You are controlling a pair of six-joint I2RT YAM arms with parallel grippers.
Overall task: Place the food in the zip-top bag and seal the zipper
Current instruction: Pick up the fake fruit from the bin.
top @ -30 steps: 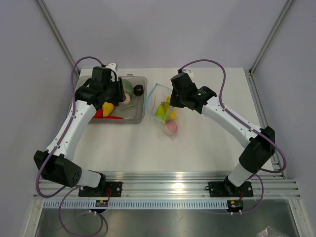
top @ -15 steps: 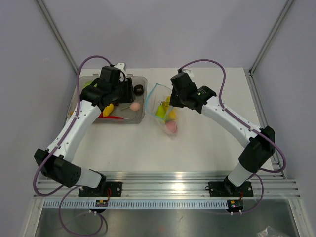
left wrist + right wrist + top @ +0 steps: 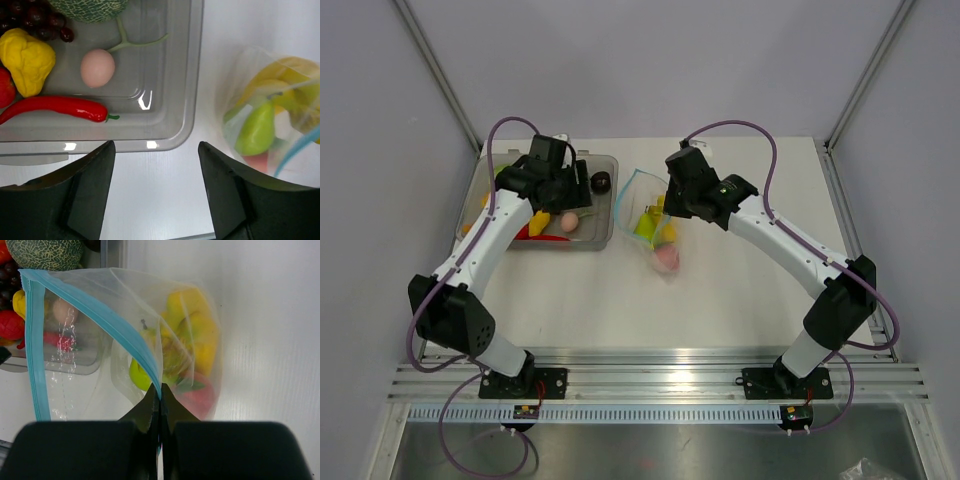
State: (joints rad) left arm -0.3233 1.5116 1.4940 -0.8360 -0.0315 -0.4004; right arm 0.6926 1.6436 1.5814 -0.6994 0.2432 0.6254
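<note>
Zip-top bag [image 3: 652, 222] on table [image 3: 740, 290] just right of clear tray [image 3: 192, 75], mouth open, right gripper [image 3: 160, 392] pinched tight on zipper [image 3: 95, 307] at its right end. Yellow, green and red food [image 3: 195, 335] inside. Left gripper [image 3: 155, 185] above tray's corner nearest the bag, jaws spread, empty; pink piece [image 3: 97, 67] and red chilli [image 3: 55, 106] lie in tray beyond its fingers, bag off to its right

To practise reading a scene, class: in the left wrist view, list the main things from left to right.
yellow fruit → pink egg → right wall of the clear tray → green pear inside the zip-top bag
</note>
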